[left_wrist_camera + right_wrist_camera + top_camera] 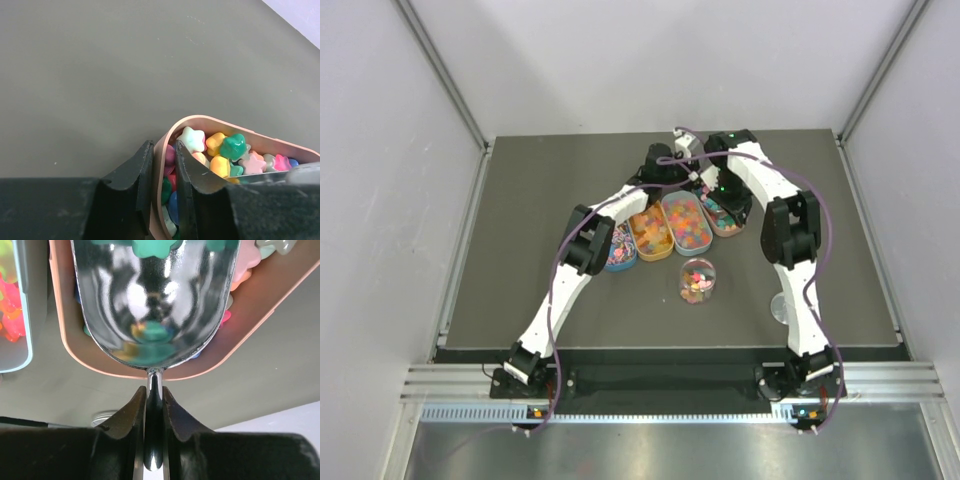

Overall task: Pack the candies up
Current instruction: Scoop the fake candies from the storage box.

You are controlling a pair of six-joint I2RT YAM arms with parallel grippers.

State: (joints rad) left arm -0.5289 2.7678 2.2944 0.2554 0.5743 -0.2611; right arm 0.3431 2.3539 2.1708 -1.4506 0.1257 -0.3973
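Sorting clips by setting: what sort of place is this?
Likely a robot lab test cell: a grey table inside plain white walls, an aluminium rail along the near edge, a pink candy tray as prop.

Robot lab test cell, not a home or shop: the dark grey table (520,200) sat boxed in by plain white wall panels (380,250) on the left, back and right, with bare metal corner posts (445,75) running up between them. Two white-and-black arms, the left arm (582,250) and the right arm (790,235), were bolted onto an aluminium rail (450,378) at the near edge, with purple cables (823,225) strung loose along them. A sheet-metal surface (660,450) lay in front of the rail.
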